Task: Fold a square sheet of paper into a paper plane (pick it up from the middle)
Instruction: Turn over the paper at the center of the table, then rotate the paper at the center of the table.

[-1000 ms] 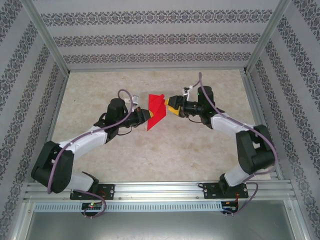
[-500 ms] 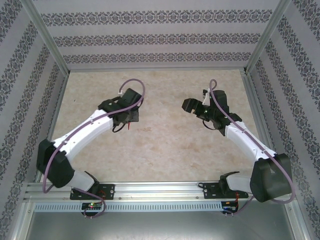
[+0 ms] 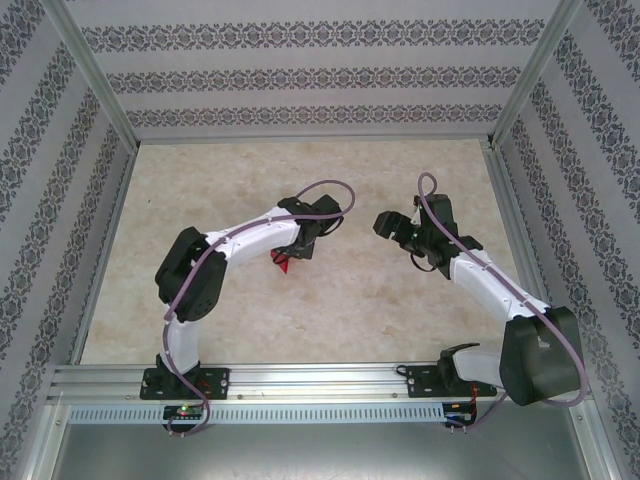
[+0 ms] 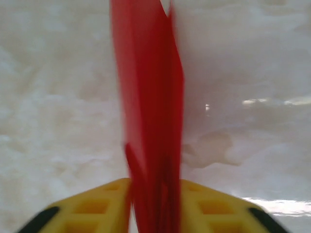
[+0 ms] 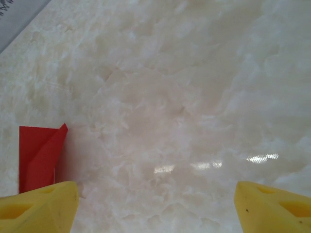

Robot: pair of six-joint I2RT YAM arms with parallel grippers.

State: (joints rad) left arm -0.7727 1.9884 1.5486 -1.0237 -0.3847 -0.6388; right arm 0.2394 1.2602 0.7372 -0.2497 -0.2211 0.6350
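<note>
Near the middle of the marble table, the left gripper is pointing down, with the folded red paper standing on edge between its yellow fingers. Whether they are pinching it or only flanking it, I cannot tell. Slightly farther and to the right, the right gripper is hovering apart from the paper, its fingers spread wide and holding nothing.
</note>
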